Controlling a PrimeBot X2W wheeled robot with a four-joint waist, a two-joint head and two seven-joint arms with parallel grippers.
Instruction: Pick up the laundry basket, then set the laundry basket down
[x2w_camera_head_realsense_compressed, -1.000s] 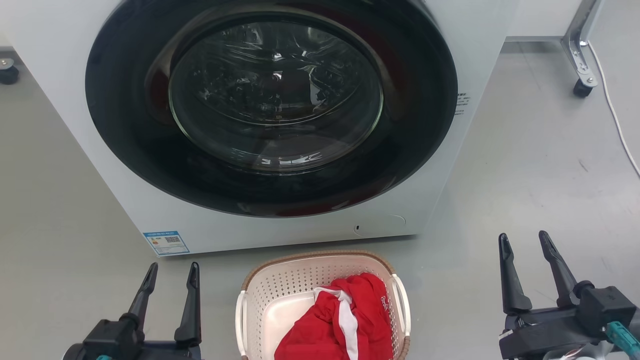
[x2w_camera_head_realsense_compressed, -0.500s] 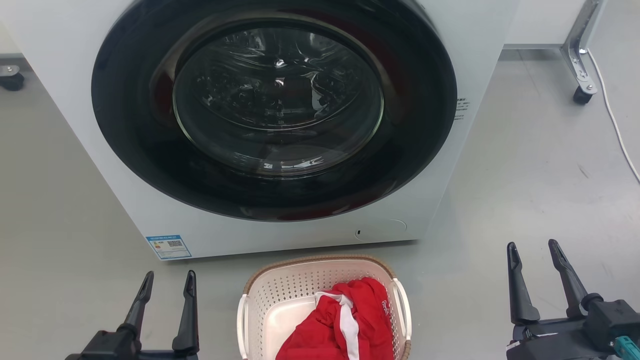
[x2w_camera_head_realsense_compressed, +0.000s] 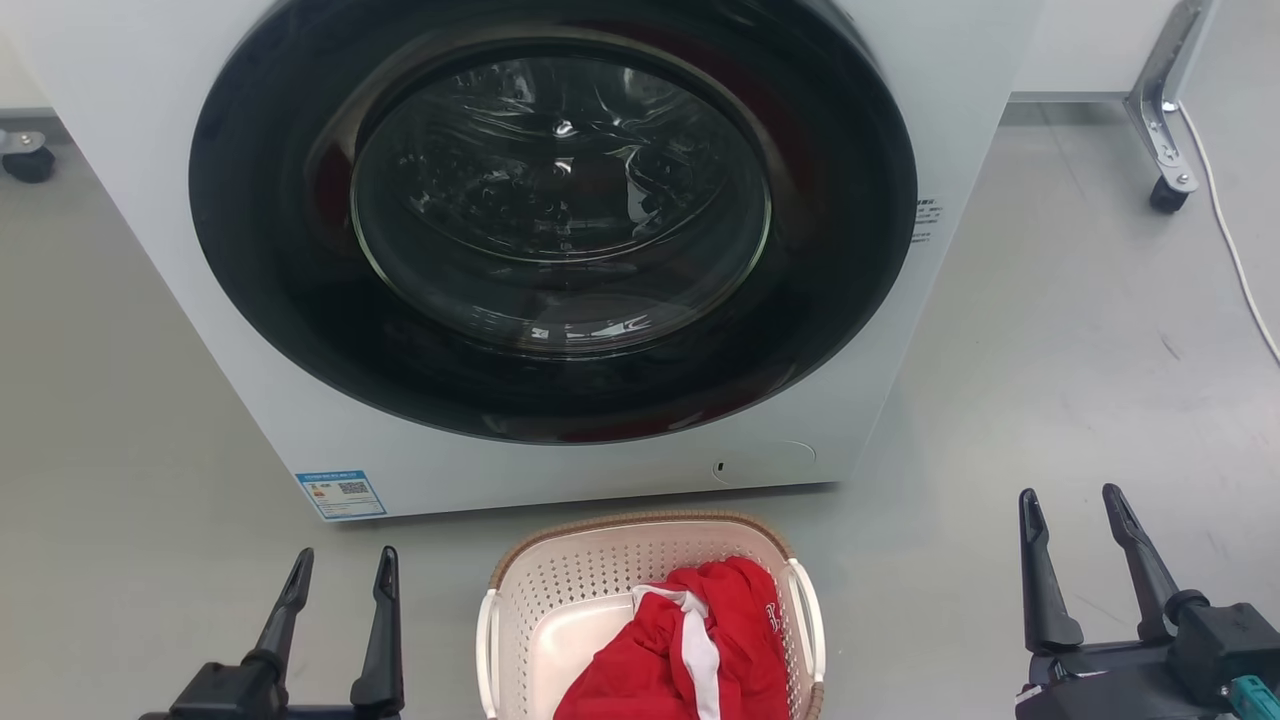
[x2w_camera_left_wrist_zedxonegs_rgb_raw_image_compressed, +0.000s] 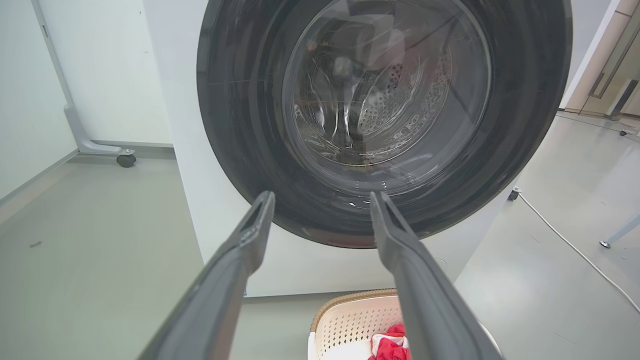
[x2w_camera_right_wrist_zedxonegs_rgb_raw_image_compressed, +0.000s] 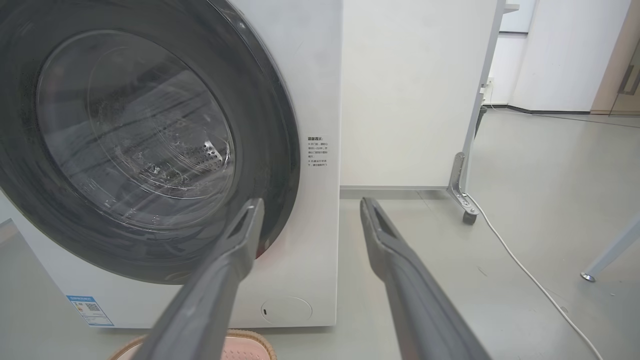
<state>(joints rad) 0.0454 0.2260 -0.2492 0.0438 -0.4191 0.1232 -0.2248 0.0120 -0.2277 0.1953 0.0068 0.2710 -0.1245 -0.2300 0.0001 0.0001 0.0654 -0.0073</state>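
The laundry basket (x2w_camera_head_realsense_compressed: 560, 570), cream-white and perforated with a brown woven rim and white side handles, stands on the floor at the bottom centre of the head view, just in front of the washer. A red garment with a white stripe (x2w_camera_head_realsense_compressed: 700, 640) lies in it. My left gripper (x2w_camera_head_realsense_compressed: 343, 560) is open, to the basket's left and apart from it. My right gripper (x2w_camera_head_realsense_compressed: 1072, 500) is open, well off to its right. In the left wrist view the basket (x2w_camera_left_wrist_zedxonegs_rgb_raw_image_compressed: 350, 315) shows at the bottom between the fingers (x2w_camera_left_wrist_zedxonegs_rgb_raw_image_compressed: 250, 235). The right wrist view catches the basket's rim (x2w_camera_right_wrist_zedxonegs_rgb_raw_image_compressed: 250, 340) at the bottom edge.
A white front-loading washer (x2w_camera_head_realsense_compressed: 150, 150) with a big dark round door (x2w_camera_head_realsense_compressed: 560, 200) stands close behind the basket. A caster leg (x2w_camera_head_realsense_compressed: 1165, 190) and a white cable (x2w_camera_head_realsense_compressed: 1235, 250) are on the grey floor at right. Another caster (x2w_camera_head_realsense_compressed: 25, 160) sits at far left.
The whole head view has shifted slightly, so the camera moved. Both grippers sit a little lower in it, still open. The basket rests in the same place before the washer.
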